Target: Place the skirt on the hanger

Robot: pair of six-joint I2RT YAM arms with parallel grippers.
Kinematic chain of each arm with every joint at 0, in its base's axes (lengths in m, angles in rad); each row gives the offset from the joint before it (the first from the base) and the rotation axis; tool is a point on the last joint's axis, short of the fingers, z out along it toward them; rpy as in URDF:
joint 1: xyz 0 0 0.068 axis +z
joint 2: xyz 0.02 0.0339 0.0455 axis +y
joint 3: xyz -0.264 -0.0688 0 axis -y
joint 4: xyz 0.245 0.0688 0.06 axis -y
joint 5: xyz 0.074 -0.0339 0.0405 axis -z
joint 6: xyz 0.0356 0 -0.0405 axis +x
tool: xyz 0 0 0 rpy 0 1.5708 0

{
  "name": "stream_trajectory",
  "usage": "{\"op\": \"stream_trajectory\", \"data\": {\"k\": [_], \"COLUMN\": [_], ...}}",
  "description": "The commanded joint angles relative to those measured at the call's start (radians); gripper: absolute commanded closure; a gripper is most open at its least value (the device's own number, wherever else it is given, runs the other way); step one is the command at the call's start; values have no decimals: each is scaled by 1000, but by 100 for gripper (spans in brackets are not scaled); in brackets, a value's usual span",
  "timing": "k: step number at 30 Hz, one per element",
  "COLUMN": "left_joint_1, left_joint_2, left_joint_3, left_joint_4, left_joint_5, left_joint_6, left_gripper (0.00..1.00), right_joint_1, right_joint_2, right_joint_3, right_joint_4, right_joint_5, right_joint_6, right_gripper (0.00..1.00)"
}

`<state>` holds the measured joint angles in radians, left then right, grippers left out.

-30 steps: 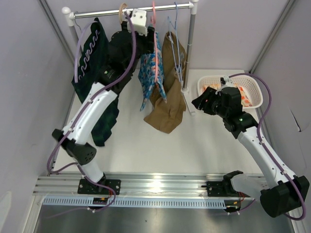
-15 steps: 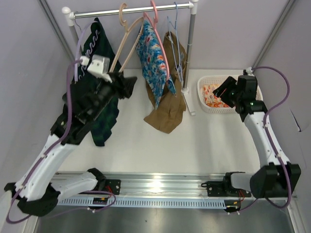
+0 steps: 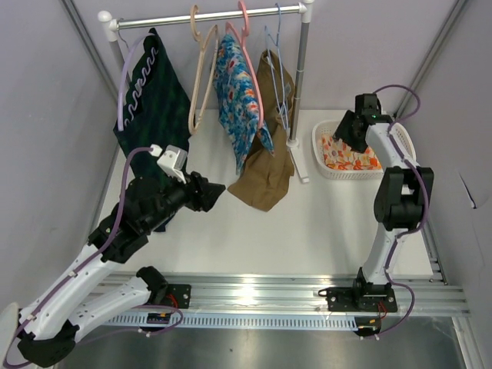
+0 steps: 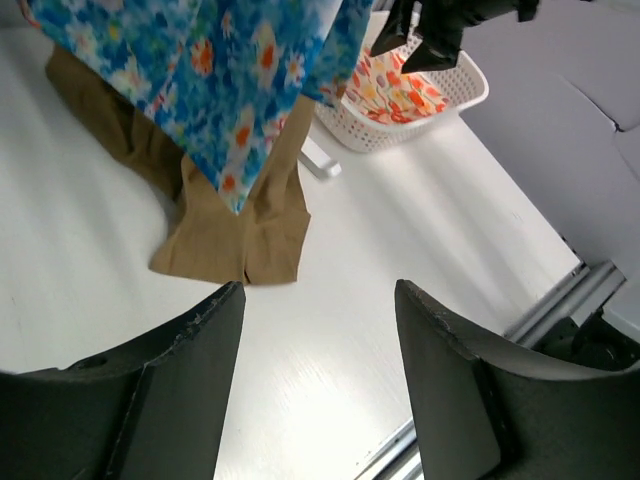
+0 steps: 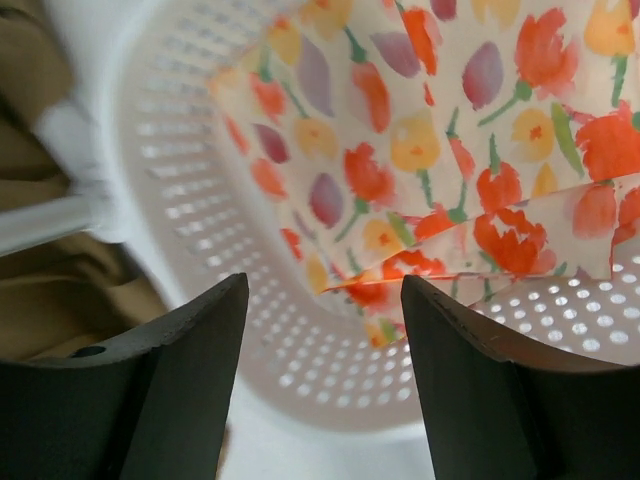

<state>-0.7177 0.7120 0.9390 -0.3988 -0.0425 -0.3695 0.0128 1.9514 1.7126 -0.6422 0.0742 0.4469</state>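
At the far left a dark green garment [image 3: 150, 92] hangs from the rail [image 3: 161, 21]. The left gripper [image 4: 320, 390] has dropped away from the rail, where it was a second ago, and now hangs well above the table [image 3: 307, 223], fingers apart with nothing between them. Where it was, a beige hanger [image 3: 201, 77] hangs bare and free (probably the one meant for the skirt). Next along are a blue flowered garment [image 3: 240, 92] on a pink hanger [image 3: 247, 31] and a brown garment [image 3: 269, 157] trailing onto the table.

At the right, the right gripper [image 5: 325, 380] has swung from beside the white basket to just above it, its fingers spreading as it went; they stand apart and empty. So the hanger seems ready and the pickup is about to start.

The skirt [image 5: 420, 150] lies in the basket, untouched: thin cream cloth printed with red, orange and purple tulips, folded loosely with one edge lapped over another, filling most of the floor.
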Motion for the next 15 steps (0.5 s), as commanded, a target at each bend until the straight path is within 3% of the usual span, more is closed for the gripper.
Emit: {"op": "stream_trajectory", "data": {"k": [1,6,10,13,14,15], "left_joint_1": [-5,-6,-5,-5,-6,-5], "left_joint_2": [-31,-42,-37,-40,-40,-40], "left_joint_3": [-22,-46,-54,-60,-63,-63], "left_joint_4": [23,32,34,31,32,32], "left_joint_5": [47,78,87,90,90,89], "left_joint_6": [-42,-39,-32,-29,-28,-28], "left_gripper": [33,33,33,33,33,33], "right_joint_1": [2,53,58,58,58,53], "right_joint_2": [82,167,224,231,228,224], "right_joint_3": [54,50,38,30,30,31], "right_joint_4": [-91,-111,-90,-65,-62,-59], "right_joint_5": [53,116,116,124,130,137], "right_joint_6": [-73,-105,-94,-91,-93,-93], "right_gripper": [30,23,24,35,50,58]}}
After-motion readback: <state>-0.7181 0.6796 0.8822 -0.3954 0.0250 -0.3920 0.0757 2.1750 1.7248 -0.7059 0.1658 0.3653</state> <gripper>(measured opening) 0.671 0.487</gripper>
